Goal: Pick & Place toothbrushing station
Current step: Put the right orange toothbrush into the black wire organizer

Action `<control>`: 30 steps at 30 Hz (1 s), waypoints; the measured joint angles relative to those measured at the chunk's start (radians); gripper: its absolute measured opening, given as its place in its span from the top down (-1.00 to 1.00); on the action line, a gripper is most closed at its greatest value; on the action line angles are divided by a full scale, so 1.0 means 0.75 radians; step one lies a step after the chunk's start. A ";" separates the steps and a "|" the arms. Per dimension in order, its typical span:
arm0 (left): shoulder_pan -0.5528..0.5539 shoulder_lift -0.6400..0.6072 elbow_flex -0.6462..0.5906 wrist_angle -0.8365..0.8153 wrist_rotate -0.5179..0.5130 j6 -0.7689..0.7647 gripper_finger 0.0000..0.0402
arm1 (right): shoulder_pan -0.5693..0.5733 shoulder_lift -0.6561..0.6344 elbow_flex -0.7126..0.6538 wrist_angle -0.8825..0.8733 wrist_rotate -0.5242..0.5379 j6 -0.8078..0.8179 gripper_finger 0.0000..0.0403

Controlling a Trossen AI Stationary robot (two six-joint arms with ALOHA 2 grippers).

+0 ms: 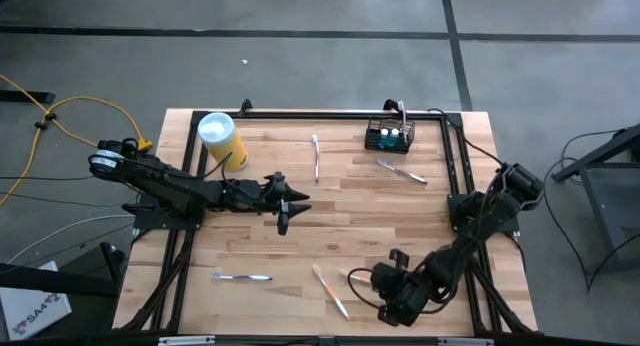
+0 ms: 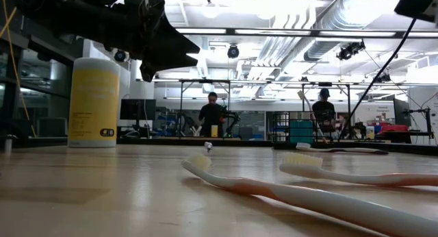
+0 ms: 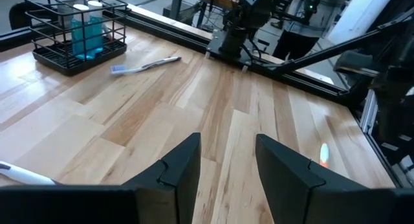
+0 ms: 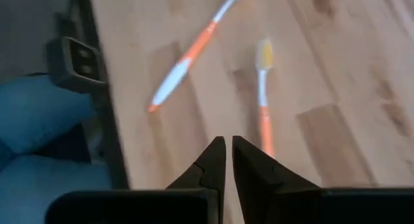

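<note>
Desk (image 1: 400,216): pale wood planks inside a black frame, seen from above.

Left arm: reaches in from 9 o'clock; left claw (image 1: 290,208) hangs over the desk centre, fingers apart, nothing between them.

Right arm: comes in from 3 o'clock and folds down to the 5 o'clock edge; right claw (image 4: 228,156) sits there with fingers nearly together, a thin gap only, holding nothing.

Yellow canister (image 1: 222,138) with white lid: upright at 11 o'clock.

Toothbrushing station (image 1: 389,136): black wire basket at 1 o'clock near the far rail, upright, a blue item in one compartment. Well apart from both claws.

Loose brushes: blue-headed toothbrush (image 1: 401,171) just beside the station toward centre; white toothbrush (image 1: 316,156) at 12 o'clock; another brush (image 1: 241,277) at 7 o'clock; orange-handled toothbrush (image 1: 331,291) at 6 o'clock, just beside the right claw; the right wrist view shows two orange-and-white brushes there.

Judgement, step in hand: neither claw has engaged the station; approach not yet made. The left claw has it in view, off to the left, so it seems better placed. Advise coming over the basket from above, closing on a top wire or divider rather than the contents, keeping the blue-headed toothbrush clear of the path, and lifting level so nothing tips out.

Writing: canister carries a dark label block in the low view, too small to read. No brand legible.
</note>
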 joint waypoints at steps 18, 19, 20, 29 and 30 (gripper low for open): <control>0.004 0.000 0.000 0.001 -0.001 0.001 0.30 | -0.015 0.000 -0.057 -0.140 0.137 -0.149 0.91; 0.004 0.000 0.000 0.001 -0.001 0.001 0.30 | -0.015 0.000 -0.067 -0.137 0.132 -0.141 0.91; 0.004 0.000 0.000 0.001 -0.001 0.001 0.30 | -0.015 0.000 -0.078 -0.131 0.126 -0.132 0.91; 0.004 0.000 0.001 0.001 -0.001 0.002 0.30 | -0.012 0.001 -0.203 0.121 0.066 -0.156 0.91; 0.004 0.000 0.000 0.001 -0.001 0.001 0.30 | -0.012 0.001 -0.203 0.123 0.066 -0.166 0.91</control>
